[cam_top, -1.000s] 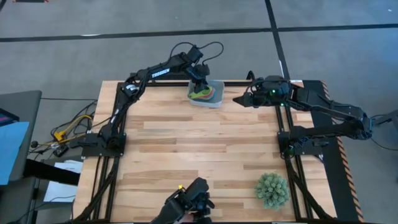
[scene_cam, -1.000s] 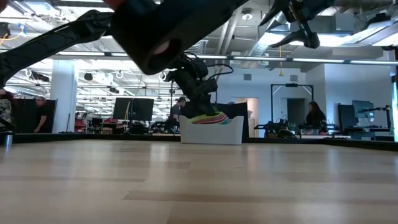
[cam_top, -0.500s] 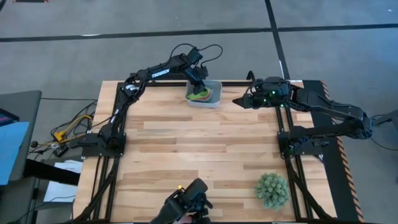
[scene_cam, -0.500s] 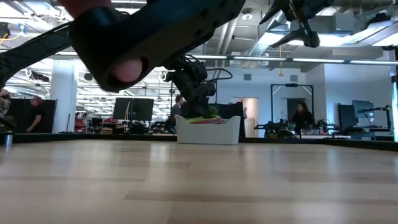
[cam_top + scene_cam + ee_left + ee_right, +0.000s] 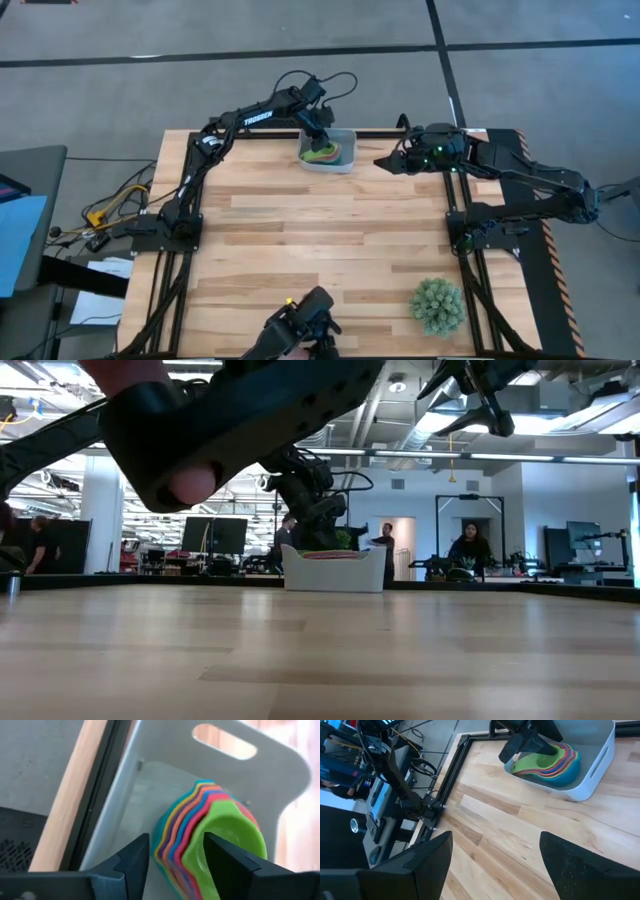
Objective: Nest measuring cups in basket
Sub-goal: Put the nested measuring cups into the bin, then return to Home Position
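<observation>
Your left gripper (image 5: 320,138) sits over the basket (image 5: 345,163) at about 12 o'clock on the worktop (image 5: 330,230), right at the far edge. In the left wrist view its fingers (image 5: 132,857) stand apart, straddling the handles of the measuring cups (image 5: 215,837) without clamping on them. The cups lie inside the basket as one nested stack tipped on its side, green innermost and teal outermost.

The nesting looks essentially complete, so the step in hand is likely a clean release and exit. Keep the fingers spread and lift straight up, so neither pad drags a handle and tips the stack over the basket's low wall. Move slowly: the cups are light plastic and would likely shift at a small nudge. Clear the rim before swinging away.

Your right gripper (image 5: 385,161) hovers above the worktop at about 1 o'clock, just beside the basket, with its fingers wide apart and holding nothing. Leave it parked there.

Counts: one basket; one stack of cups, in which I make out about six coloured layers (green, red-orange, pink, purple, yellow, teal), though the exact number cannot be told from these views. One spiky green plant (image 5: 438,305) stands at about 5 o'clock, well apart from the work.
</observation>
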